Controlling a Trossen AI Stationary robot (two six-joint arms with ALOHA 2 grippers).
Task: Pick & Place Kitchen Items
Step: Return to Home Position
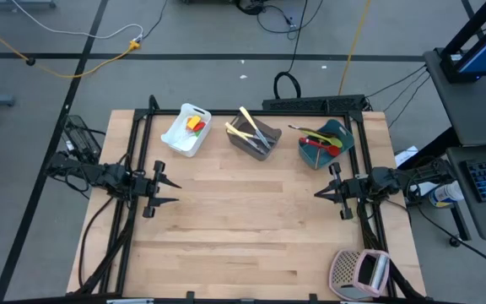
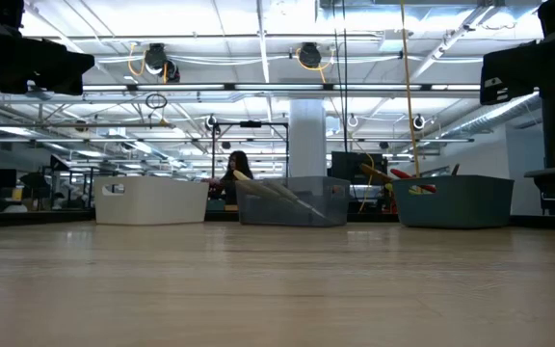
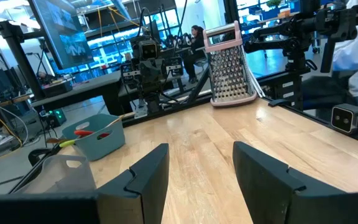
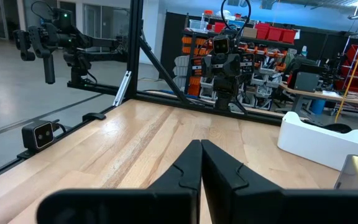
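Bring both arms to rest without sweeping anything. Your left claw (image 1: 169, 192) hangs over the left edge of the pale wooden surface (image 1: 251, 219) with its fingers apart. Your right claw (image 1: 319, 194) hangs over the right edge with its fingers pressed together. They point inward at each other and are well apart. I judge you should draw each one straight back and keep it off the far row of tubs. Mind the boxy perforated metal grater with a pink side (image 1: 359, 272), which stands at the near corner beside the right arm.

Count three tubs, one grater and two arms. The slim kitchen utensils (image 1: 260, 133) all lie in the tubs, none on bare wood.
- **The white rectangular plastic tub (image 1: 175, 137):** yellow, red and green small pieces (image 1: 194, 126), about three.
- **The grey rectangular tub (image 1: 245, 145):** cream-handled knives (image 1: 248, 125), at least two, crossed.
- **The teal rectangular tub (image 1: 337, 128):** red and lime spoons (image 1: 319, 143), at least three.

The utensils overlap, so you cannot tell exact totals.
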